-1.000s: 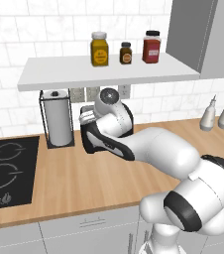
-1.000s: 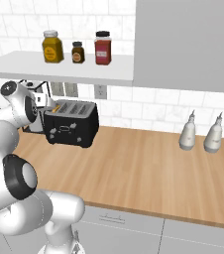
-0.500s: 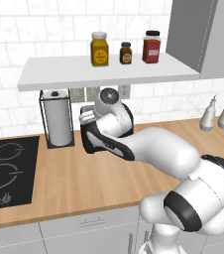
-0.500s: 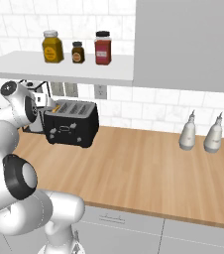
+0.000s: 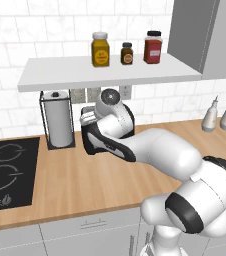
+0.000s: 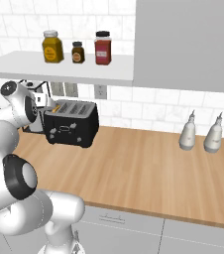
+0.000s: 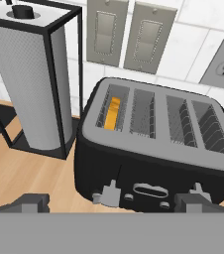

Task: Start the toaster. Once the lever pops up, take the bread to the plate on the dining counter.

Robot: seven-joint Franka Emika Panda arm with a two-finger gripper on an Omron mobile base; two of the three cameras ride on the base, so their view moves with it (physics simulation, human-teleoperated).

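Observation:
The black toaster (image 7: 153, 163) stands on the wood counter against the tiled wall, also seen in the right base view as the toaster (image 6: 72, 125). The bread (image 7: 113, 113) sits low in the toaster's leftmost slot, with only its tan top edge showing. A pale lever (image 7: 109, 193) sticks out low on the toaster's front left, and a second one (image 7: 198, 191) on the front right. My gripper (image 7: 111, 202) hovers just in front of and above the toaster, open, its fingertips (image 7: 32, 201) far apart with nothing held. The plate and the dining counter are out of view.
A wire-framed paper-towel roll (image 7: 34, 84) stands close to the toaster's left. A black cooktop (image 5: 5, 172) lies further left. A shelf (image 5: 110, 72) with three jars hangs right above. Two pale bottles (image 6: 200, 135) stand far right on the counter (image 6: 143, 168).

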